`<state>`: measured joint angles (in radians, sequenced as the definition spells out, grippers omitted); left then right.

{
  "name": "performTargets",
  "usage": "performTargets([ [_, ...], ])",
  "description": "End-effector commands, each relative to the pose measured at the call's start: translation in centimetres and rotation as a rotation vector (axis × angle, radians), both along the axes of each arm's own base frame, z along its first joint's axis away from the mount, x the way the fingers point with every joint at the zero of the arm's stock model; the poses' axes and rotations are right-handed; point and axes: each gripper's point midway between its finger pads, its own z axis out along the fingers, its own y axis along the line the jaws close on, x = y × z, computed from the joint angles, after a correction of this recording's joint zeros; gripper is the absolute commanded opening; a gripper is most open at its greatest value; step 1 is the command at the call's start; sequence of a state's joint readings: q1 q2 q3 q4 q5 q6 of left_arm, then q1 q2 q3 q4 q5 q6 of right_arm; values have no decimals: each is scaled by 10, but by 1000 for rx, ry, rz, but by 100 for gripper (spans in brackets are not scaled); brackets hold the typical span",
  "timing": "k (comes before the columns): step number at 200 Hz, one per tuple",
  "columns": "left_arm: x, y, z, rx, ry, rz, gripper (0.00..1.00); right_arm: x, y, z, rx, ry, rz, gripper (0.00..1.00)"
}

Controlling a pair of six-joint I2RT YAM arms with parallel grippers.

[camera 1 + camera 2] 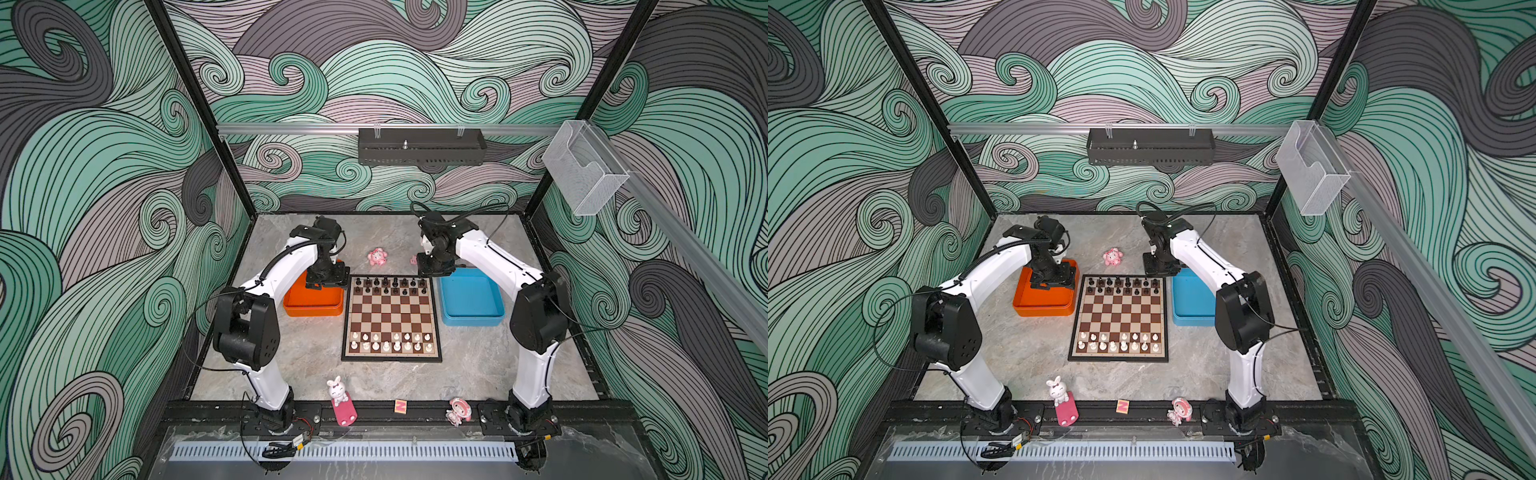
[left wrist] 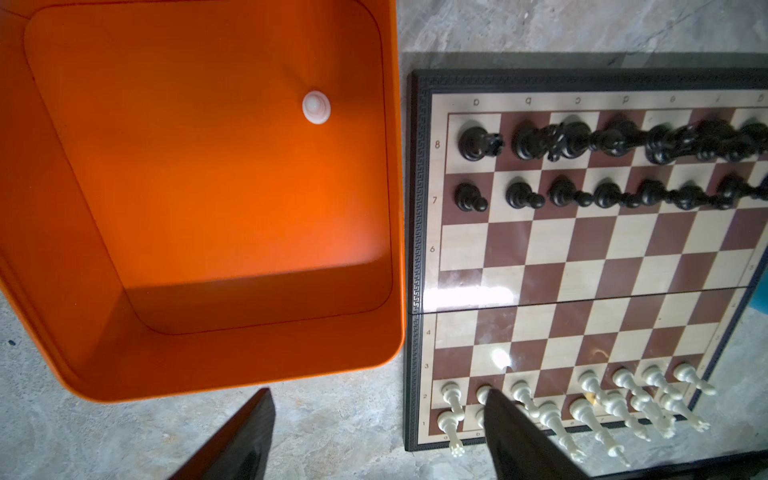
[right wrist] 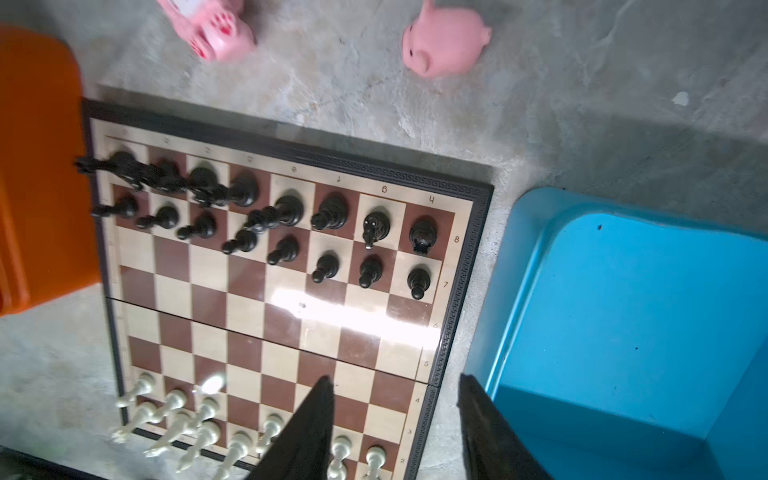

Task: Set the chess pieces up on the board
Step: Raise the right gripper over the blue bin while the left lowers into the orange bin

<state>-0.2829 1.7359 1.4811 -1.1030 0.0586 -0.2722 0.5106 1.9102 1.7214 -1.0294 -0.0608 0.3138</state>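
My left gripper [image 2: 376, 395] hangs with its fingers [image 2: 245, 436] spread wide and nothing between them. Between the tips I see bare table [image 2: 332, 436] and the board's edge with a couple of white pieces, and just past them the near wall of the orange tray [image 2: 249, 365]. Deeper in that tray, out ahead of the tips and roughly in line with the gap between them, sits a lone white pawn [image 2: 316, 107] on the tray floor, nearer the wall on the board's side. Its round head looks centred on its round base, so I judge it upright: long axis vertical, head pointing up at me, with no sideways lie to match. The coming move turns on that: forward and down over it, then close on the head. Beside my board-side finger lies the board [image 2: 417, 249]. The white pieces [image 2: 619, 378] stand nearest the tips, with one square [image 2: 555, 384] bare in the pawn rank, fourth file from the tray. The black pieces [image 2: 473, 143] fill the two far ranks. Farthest off, my right gripper [image 3: 395, 378] hangs at the board's black-side corner beside the blue tray [image 3: 623, 291], fingers apart and holding nothing. I judge the pawn is my left arm's to fetch.
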Motion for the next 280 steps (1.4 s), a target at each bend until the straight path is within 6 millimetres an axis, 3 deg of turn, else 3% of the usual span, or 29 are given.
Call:
performTargets([
  [1, 15, 6, 9, 21, -32, 44, 82, -10, -8, 15, 12, -7, -14, 69],
  [15, 20, 7, 11, 29, -34, 56, 82, -11, -12, 23, 35, -19, -20, 80],
  [33, 29, 10, 12, 41, -45, 75, 83, -13, -19, 32, 61, -36, -29, 87],
  [43, 35, 12, 11, 45, -48, 88, 83, -13, -24, 37, 74, -48, -39, 99],
  [77, 53, 26, 4, 77, -42, 147, 83, -15, -48, 47, 145, -107, -98, 99],
  [138, 74, 38, -28, 134, 2, 198, 80, -27, -81, 27, 167, -53, -134, 99],
  [198, 96, 38, -44, 149, 7, 219, 68, -28, -89, 17, 190, -26, -142, 99],
  [280, 100, 40, -75, 172, 53, 222, 51, -23, -90, 11, 207, -7, -150, 99],
])
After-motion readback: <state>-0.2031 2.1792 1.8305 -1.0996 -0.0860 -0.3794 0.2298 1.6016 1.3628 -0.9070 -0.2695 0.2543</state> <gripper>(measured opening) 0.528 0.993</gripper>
